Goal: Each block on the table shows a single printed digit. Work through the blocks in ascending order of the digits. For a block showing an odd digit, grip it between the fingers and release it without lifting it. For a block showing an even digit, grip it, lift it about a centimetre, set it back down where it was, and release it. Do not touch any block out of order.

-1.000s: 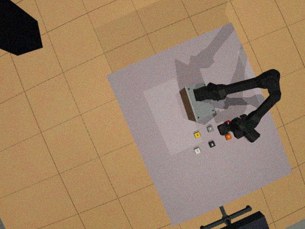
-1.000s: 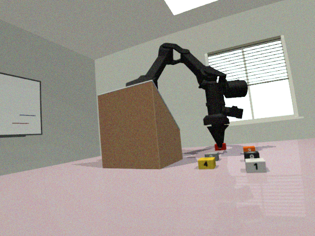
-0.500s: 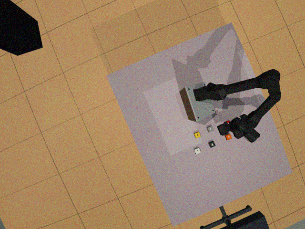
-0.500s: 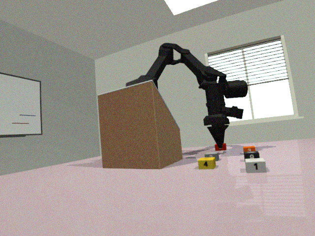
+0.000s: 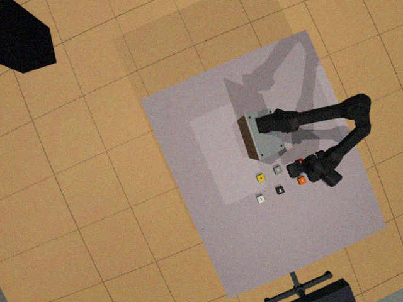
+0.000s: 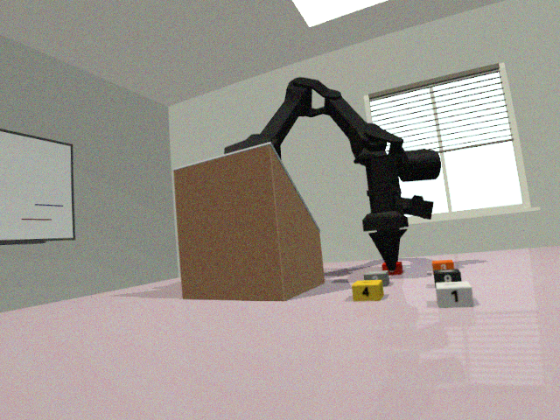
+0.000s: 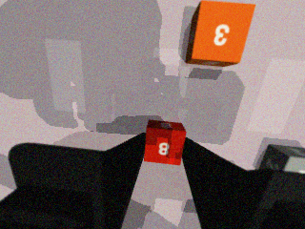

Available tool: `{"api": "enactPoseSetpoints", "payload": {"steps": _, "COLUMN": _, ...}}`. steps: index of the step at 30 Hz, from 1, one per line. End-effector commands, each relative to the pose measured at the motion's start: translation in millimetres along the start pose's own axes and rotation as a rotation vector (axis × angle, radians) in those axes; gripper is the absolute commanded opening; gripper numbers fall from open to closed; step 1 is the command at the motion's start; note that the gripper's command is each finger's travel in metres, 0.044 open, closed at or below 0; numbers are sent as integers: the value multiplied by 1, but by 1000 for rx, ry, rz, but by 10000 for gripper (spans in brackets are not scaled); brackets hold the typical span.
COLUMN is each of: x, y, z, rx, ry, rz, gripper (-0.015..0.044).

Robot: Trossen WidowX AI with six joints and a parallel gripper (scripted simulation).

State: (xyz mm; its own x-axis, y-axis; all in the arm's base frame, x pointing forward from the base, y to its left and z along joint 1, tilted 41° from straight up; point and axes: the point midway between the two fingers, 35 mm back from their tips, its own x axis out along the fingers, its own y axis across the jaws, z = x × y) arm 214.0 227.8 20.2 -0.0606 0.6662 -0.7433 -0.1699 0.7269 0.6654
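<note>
My gripper [image 6: 391,269] [image 7: 163,139] points down and is shut on the red block [image 5: 301,160] [image 6: 397,267] [image 7: 164,149], which shows an 8. The red block is at table level, with a finger against each side. The orange block [image 5: 301,180] [image 6: 443,264] [image 7: 221,33] shows a 3. The yellow block [image 5: 261,178] [image 6: 367,290] shows a 4, the white block [image 5: 261,199] [image 6: 454,294] a 1. The black block [image 5: 279,190] [image 6: 447,275] looks like a 9. The grey block [image 5: 277,169] [image 6: 376,278] [image 7: 286,159] has a digit too faint to read. The arm hides the fingertips in the top view.
The arm's base stands on a tall brown pedestal [image 5: 249,139] [image 6: 230,230] beside the blocks. The orange block and the grey block are the closest neighbours of the gripper. The blocks all rest on the pale table [image 5: 201,207] [image 6: 226,353].
</note>
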Motion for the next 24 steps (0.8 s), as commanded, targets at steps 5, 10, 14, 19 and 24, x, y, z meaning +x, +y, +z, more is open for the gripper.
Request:
{"api": "enactPoseSetpoints", "payload": {"steps": 5, "x": 0, "y": -1, "z": 1, "rx": 4, "ry": -4, "rz": -4, "gripper": 172}}
{"api": "enactPoseSetpoints", "payload": {"steps": 10, "x": 0, "y": -1, "z": 1, "rx": 4, "ry": -4, "rz": -4, "gripper": 304}}
{"api": "enactPoseSetpoints", "payload": {"steps": 14, "x": 0, "y": -1, "z": 1, "rx": 4, "ry": -4, "rz": -4, "gripper": 400}}
{"api": "enactPoseSetpoints", "payload": {"steps": 19, "x": -24, "y": -1, "z": 1, "rx": 3, "ry": -4, "rz": -6, "gripper": 400}}
{"api": "enactPoseSetpoints", "payload": {"steps": 24, "x": -36, "y": -1, "z": 1, "rx": 3, "ry": -5, "rz": -5, "gripper": 400}}
